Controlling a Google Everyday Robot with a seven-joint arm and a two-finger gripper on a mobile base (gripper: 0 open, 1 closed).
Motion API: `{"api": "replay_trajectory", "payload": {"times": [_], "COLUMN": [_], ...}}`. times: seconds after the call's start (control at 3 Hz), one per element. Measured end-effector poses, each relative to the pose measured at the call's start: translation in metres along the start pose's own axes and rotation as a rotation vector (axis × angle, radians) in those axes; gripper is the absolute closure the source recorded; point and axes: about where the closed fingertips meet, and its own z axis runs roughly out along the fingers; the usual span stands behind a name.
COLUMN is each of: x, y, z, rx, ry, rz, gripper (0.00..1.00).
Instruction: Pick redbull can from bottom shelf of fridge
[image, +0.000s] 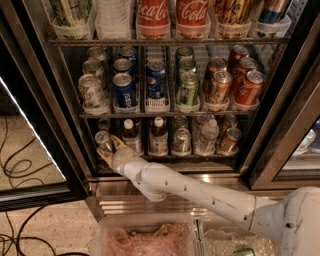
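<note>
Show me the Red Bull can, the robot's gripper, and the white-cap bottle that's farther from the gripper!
redbull can (103, 139): camera view, just under its shiny silver top.
gripper (110, 146): camera view, at its tip, right beside the can.
white-capped bottle (158, 138): camera view, on the middle of its brown body.

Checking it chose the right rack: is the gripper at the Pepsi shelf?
No, the gripper is down at the bottom shelf, next to the redbull can, below the Pepsi cans.
</note>
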Motion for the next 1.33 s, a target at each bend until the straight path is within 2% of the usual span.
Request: {"api": "replay_trajectory", "payload": {"times": [0.67,1.33], "x": [-0.035,-0.05], "y": [-0.005,-0.009], "z": [-0.007,-0.02], "rx": [-0.016,-0.014], "ry": [-0.048,-0.053], "rz": [-0.032,-0.062], "gripper": [1.0,1.0]}}
